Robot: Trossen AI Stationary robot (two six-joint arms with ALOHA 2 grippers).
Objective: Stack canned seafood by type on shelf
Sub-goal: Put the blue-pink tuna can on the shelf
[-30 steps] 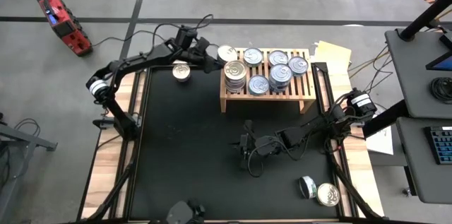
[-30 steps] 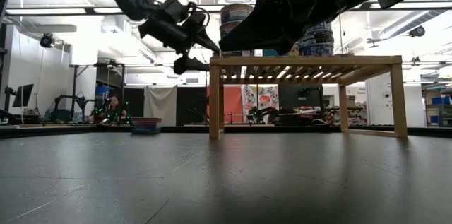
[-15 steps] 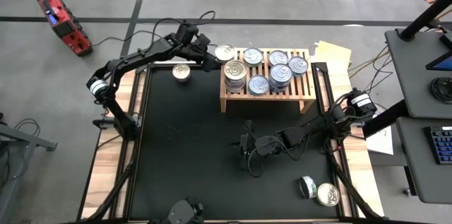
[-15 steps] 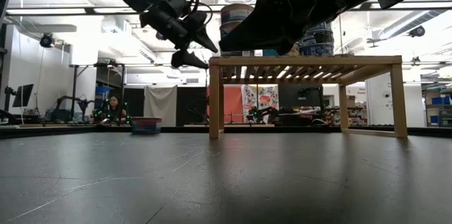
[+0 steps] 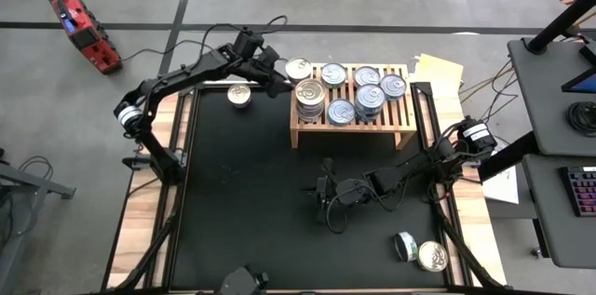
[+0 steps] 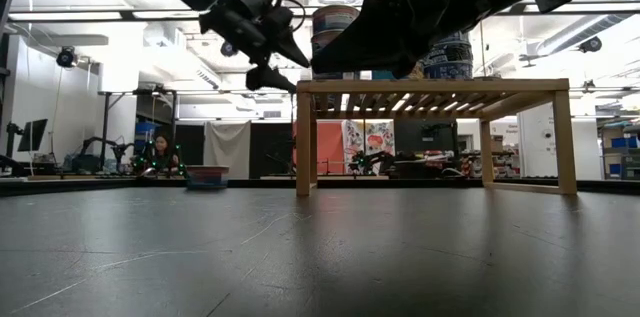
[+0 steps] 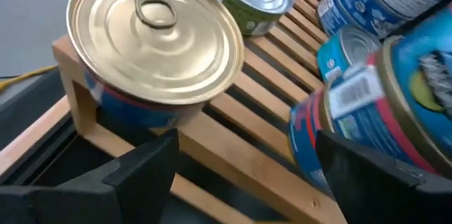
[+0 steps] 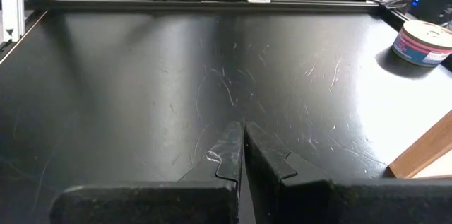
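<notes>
Left gripper [image 5: 282, 79] spread wide, holding nothing, beside tin [image 7: 155, 47] sitting on shelf [image 5: 307, 132] corner. Right gripper [image 8: 244, 146] closed, empty, low over bench mat. Tin likely rigid, light, slick-lidded; best pinched across the side wall, not the lid

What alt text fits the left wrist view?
A round tin with a pull-tab lid sits at the corner of a wooden slatted shelf, beyond the open left claw. More tins, blue-labelled, stand beside it.
</notes>
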